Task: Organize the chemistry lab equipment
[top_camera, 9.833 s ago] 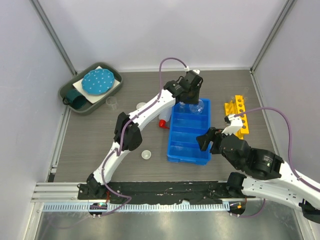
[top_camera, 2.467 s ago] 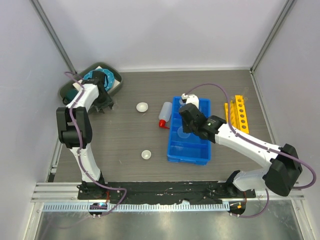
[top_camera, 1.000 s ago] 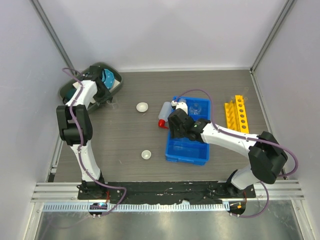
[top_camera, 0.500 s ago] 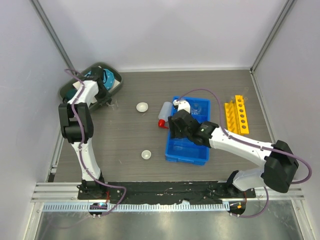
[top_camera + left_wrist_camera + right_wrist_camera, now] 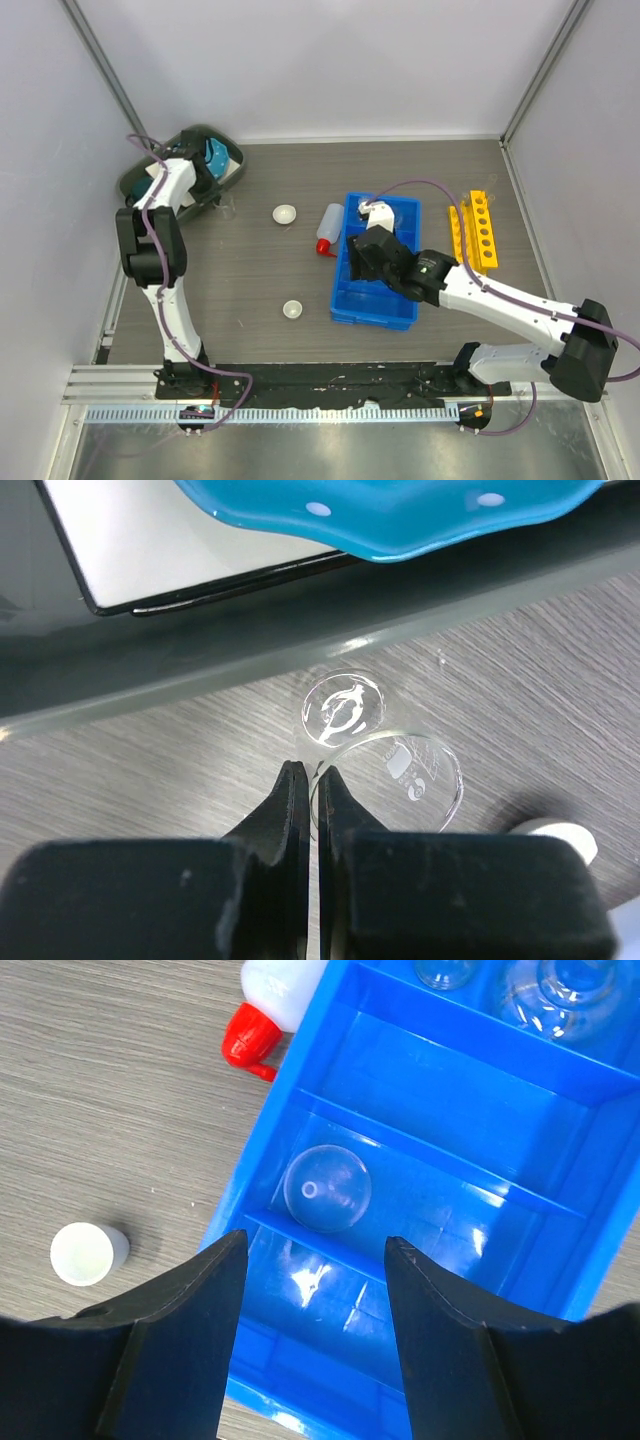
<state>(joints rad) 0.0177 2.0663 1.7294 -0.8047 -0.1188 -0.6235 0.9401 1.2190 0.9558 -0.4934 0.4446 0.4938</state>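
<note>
Left gripper (image 5: 308,780), at the far left of the table (image 5: 250,260): jaws clenched on the thin rim wall of a small clear glass beaker (image 5: 420,775). The beaker is colourless and thin-walled, with faint white printed markings on its side and a round base. It stands on the wood-grain surface just beside the outer wall of the dark green tray (image 5: 200,650), which carries a teal white-dotted disc (image 5: 400,510) on a white sheet (image 5: 170,540). Right gripper (image 5: 315,1255): jaws spread wide with nothing between them, hovering over the blue divided bin (image 5: 600,1180) at the table's centre. A clear funnel (image 5: 327,1188) lies in the third compartment counted from the far end, and clear flasks (image 5: 560,990) sit in the far-end compartment. The translucent red-capped bottle (image 5: 245,1040) lies on its side against the bin's left wall. Two small white dishes (image 5: 285,213) (image 5: 292,309) lie apart on the table left of the bin. The yellow holed rack (image 5: 478,230) stands right of the bin.
</note>
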